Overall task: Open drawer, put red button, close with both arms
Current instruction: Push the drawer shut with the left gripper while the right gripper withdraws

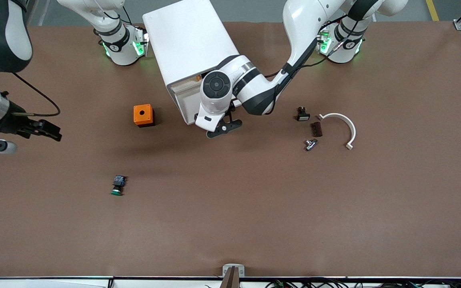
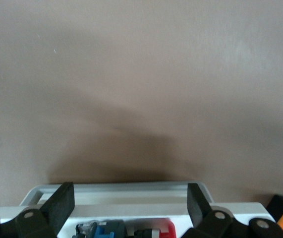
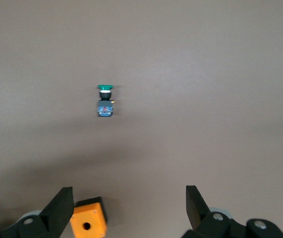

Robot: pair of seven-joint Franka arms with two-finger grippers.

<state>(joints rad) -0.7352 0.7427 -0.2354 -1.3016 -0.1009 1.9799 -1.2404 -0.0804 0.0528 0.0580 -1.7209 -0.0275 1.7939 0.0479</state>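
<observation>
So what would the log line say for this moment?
drawer: open | red button: inside | left gripper: open, over drawer | right gripper: open, moving

The drawer [image 2: 121, 191], a shallow white tray with a see-through front rim, is standing pulled out from the white cabinet [image 1: 186, 44], which is sitting on the brown surface between the two arm bases. The red button [image 2: 163, 229] is lying on its side inside the drawer, its red cap beside its black and blue boxy body, just within the front rim.
</observation>
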